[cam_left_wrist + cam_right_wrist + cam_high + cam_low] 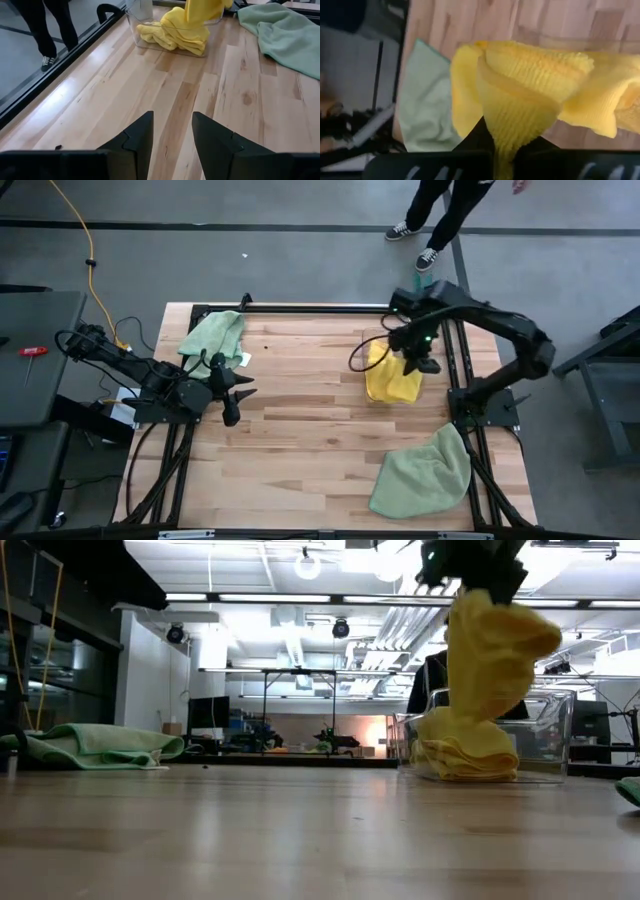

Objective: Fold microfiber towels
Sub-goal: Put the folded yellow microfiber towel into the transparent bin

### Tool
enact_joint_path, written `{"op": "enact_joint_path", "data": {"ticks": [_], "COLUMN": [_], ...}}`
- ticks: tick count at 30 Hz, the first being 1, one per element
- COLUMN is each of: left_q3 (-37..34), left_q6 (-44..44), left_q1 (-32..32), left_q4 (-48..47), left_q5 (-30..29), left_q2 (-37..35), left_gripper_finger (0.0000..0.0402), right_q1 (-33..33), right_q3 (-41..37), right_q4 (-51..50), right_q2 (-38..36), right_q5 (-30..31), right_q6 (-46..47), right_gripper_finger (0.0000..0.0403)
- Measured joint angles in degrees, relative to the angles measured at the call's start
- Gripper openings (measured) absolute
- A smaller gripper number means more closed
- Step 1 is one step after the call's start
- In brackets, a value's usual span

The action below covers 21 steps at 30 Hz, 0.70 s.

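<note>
Yellow towel hangs from right jaws above clear bin; left jaws parted.

A bright yellow microfiber towel is hanging bunched from the right hand, its lower end trailing onto more yellow cloth piled in a clear bin. One sage green towel is lying crumpled at the worktop's far left corner; another green towel is lying rumpled near the right front edge.
</note>
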Motion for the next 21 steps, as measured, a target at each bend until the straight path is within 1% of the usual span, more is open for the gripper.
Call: {"op": "enact_joint_path", "data": {"ticks": [3,6,8,11,14,16,19,21], "left_q3": [0.0,0.0,0.0,0.0,0.0,0.0,0.0,0.0], "left_q6": [0.0,-0.02,-0.1,-0.82,-1.43,-1.51,-1.51,-1.51], "left_q1": [0.0,0.0,0.0,0.0,0.0,0.0,0.0,0.0], "left_q4": [0.02,0.02,0.02,0.02,0.02,0.04,0.02,0.04], "left_q5": [0.0,0.0,0.01,0.03,0.04,0.04,0.04,0.04], "left_q2": [0.0,0.0,0.0,0.0,0.0,0.0,0.01,0.0], "left_gripper_finger": [0.0127,0.0127,0.0127,0.0127,0.0127,0.0127,0.0127,0.0127], "right_q1": [-0.57,-1.44,-2.1,-2.34,-2.27,-2.23,-2.29,-2.29], "right_q3": [0.0,0.0,0.0,0.0,0.0,0.0,0.02,0.02], "right_q4": [-0.44,-0.43,-0.34,-0.47,-0.38,1.26,5.83,7.17], "right_q2": [4.1,8.0,10.22,11.0,10.96,11.01,11.97,12.73], "right_q5": [1.8,5.42,5.82,4.76,5.7,8.16,13.67,16.86], "right_q6": [-2.55,-3.17,-3.09,-3.48,-6.63,-7.11,-6.73,-6.05], "right_gripper_finger": [0.0,0.0,0.0,0.0,0.0,0.0,0.0,0.0]}}
